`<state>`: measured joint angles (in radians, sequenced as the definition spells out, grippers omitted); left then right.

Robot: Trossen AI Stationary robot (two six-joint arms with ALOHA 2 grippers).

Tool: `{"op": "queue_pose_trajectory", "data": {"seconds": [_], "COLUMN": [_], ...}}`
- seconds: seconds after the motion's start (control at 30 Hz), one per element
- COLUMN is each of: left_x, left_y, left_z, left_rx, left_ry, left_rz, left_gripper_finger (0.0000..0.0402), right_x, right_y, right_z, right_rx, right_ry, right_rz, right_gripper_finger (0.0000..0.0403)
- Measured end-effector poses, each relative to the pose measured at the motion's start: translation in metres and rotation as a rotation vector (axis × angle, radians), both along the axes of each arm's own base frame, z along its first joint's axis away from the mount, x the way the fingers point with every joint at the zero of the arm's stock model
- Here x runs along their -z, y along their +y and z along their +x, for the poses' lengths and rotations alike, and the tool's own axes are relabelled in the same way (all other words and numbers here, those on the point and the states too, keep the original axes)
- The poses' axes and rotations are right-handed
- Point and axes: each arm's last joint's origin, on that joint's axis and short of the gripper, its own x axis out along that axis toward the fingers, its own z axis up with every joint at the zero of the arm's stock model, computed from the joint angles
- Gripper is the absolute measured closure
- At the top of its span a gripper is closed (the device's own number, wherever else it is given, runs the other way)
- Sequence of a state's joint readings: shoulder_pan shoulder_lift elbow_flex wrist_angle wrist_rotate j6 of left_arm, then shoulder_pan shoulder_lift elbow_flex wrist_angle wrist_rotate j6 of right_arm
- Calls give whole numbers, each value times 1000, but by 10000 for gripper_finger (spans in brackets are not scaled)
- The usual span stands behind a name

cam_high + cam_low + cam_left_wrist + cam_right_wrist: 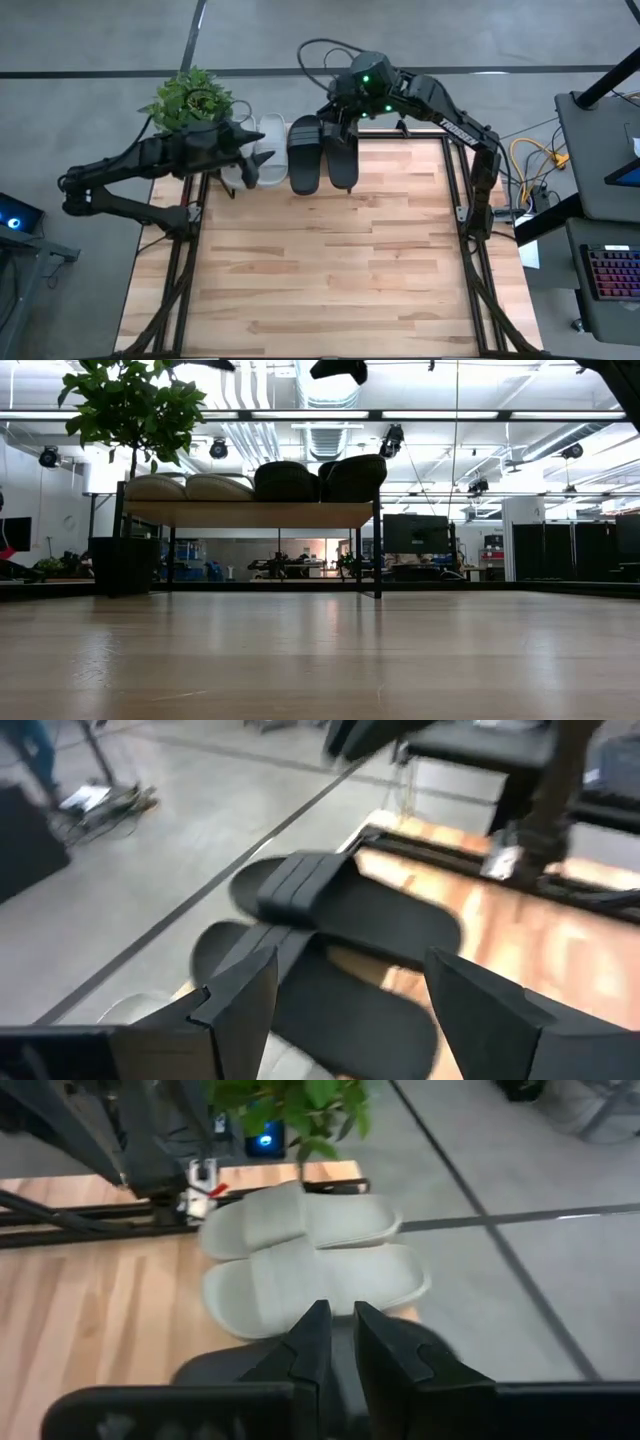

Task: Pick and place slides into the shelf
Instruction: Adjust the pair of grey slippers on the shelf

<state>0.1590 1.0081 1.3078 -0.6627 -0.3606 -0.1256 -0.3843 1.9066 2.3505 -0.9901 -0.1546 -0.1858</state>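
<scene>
Now all four slides sit on the shelf (250,513) at the table's (330,260) twelve o'clock edge: two grey slides (262,150), two black slides (322,153), side by side, long axes running twelve to six. Job looks essentially done. Right tool (345,118) hangs above the black pair, fingers nearly closed on nothing; left tool (255,158) gapes wide over the grey pair.

Four slides (300,152) fill the shelf (250,513); beneath seems open; plant (187,97) blocks left.
</scene>
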Motion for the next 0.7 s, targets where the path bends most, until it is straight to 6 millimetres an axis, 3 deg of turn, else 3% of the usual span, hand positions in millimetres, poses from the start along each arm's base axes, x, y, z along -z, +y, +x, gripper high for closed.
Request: {"op": "queue_pose_trajectory", "data": {"seconds": [0.27,0.53,0.7], "left_x": [-5,4,1], "left_y": [34,88,110], "left_z": [12,24,32], "left_rx": [-81,-179,-218], "left_ry": [44,269,380], "left_rz": [-48,-198,-234], "left_gripper_finger": [164,164,164], "right_x": [-8,-8,-8], "right_y": [-17,-47,-67], "right_z": [-16,-31,-43], "right_rx": [32,91,157], "right_ry": [-10,5,6], "right_rz": [-51,-104,-92], "right_gripper_finger": [363,364,364]}}
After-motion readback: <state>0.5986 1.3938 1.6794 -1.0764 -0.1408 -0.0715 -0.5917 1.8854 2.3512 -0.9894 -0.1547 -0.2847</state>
